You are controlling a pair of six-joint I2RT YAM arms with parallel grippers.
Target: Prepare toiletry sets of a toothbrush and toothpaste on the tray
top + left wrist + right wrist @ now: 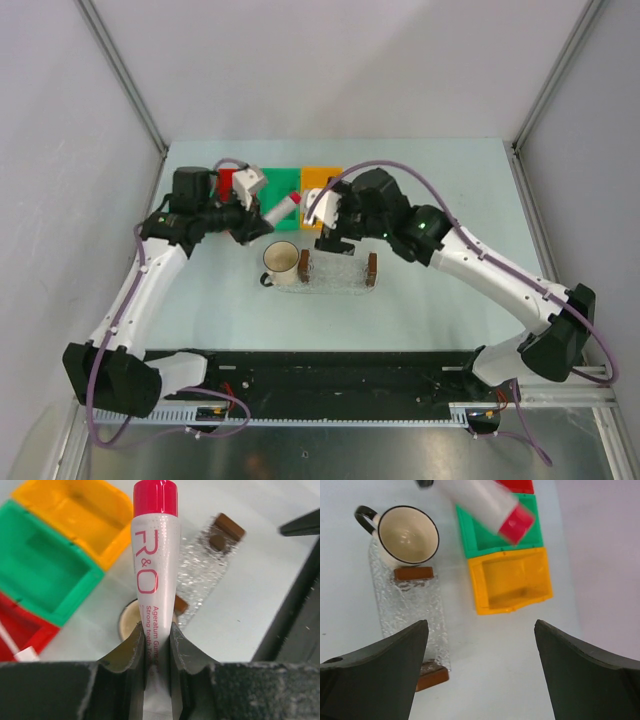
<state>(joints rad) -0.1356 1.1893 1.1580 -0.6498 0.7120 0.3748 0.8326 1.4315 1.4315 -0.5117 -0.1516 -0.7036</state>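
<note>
My left gripper point(156, 640) is shut on the flat end of the toothpaste point(152, 570), a pale pink tube whose red cap points away from me. In the top view the toothpaste point(283, 210) hangs above the table in the left gripper point(262, 222), just beyond the mug. The clear tray point(412, 610) has a brown block at each short end and nothing lies between them. My right gripper point(481, 630) is open and holds nothing, above bare table beside the tray point(338, 272). In the top view the right gripper point(330, 238) sits at the tray's far edge. No toothbrush shows clearly.
A cream mug point(281, 262) with a dark rim stands at the tray's left end. Red point(15, 635), green point(45, 575) and orange point(75, 515) bins sit in a row behind the tray; something slim and white lies in the red one. Grey walls enclose the table.
</note>
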